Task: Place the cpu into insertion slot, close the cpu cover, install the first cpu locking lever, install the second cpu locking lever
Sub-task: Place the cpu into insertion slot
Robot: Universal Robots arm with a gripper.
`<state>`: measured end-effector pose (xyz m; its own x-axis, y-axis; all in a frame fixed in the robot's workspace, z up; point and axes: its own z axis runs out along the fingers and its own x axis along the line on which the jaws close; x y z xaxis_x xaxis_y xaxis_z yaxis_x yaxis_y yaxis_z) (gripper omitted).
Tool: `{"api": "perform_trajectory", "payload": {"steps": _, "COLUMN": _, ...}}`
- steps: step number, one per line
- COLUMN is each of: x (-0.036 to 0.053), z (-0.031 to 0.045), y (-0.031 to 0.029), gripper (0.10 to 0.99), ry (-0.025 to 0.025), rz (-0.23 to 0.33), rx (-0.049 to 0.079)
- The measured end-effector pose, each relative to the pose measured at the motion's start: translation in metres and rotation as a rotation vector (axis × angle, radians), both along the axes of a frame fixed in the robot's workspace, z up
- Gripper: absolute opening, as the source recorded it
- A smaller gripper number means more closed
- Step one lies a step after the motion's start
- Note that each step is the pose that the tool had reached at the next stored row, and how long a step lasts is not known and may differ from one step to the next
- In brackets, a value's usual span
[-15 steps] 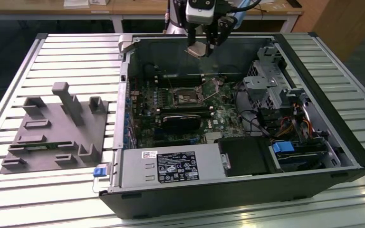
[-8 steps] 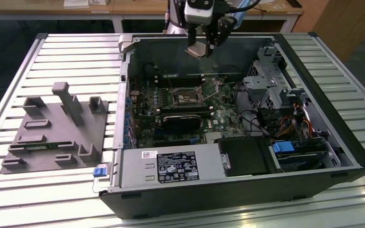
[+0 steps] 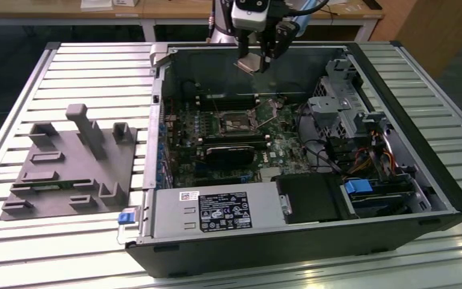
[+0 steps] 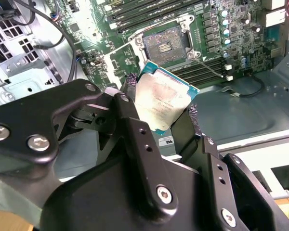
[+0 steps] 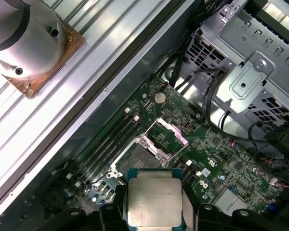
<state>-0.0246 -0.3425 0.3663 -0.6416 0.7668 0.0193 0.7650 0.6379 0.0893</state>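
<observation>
- Grey moulded plastic fixture tray [image 3: 70, 162] lies near the slatted metal table's [image 3: 94, 60] edge on the exterior view's left.
- Square silver-rimmed insertion slot [image 3: 237, 123] sits bare in the green circuit board [image 3: 287, 144], with the thin silver cpu cover [image 5: 171, 132] swung open.
- Black gripper [image 3: 255, 60] clamps the flat silver-grey cpu [image 4: 166, 103] by opposite edges, above the black computer case's [image 3: 295, 253] interior. The slot lies below, toward the board's middle.

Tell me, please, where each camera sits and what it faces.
Exterior view: off the arm, looking down into the computer case; jaws hold the cpu over it.
Second wrist view: on the wrist, looking along the jaws to the insertion slot.
First wrist view: on the wrist, looking down past the jaws at the motherboard.
Both wrist views share the cpu and insertion slot.
</observation>
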Motion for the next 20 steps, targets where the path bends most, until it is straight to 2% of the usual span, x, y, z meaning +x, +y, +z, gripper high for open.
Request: {"api": "perform_trajectory", "payload": {"steps": 20, "x": 0.0000, "z": -0.0005, "y": 0.0000, "gripper": 0.537, "ry": 0.0000, "rz": -0.070, "rx": 0.000}}
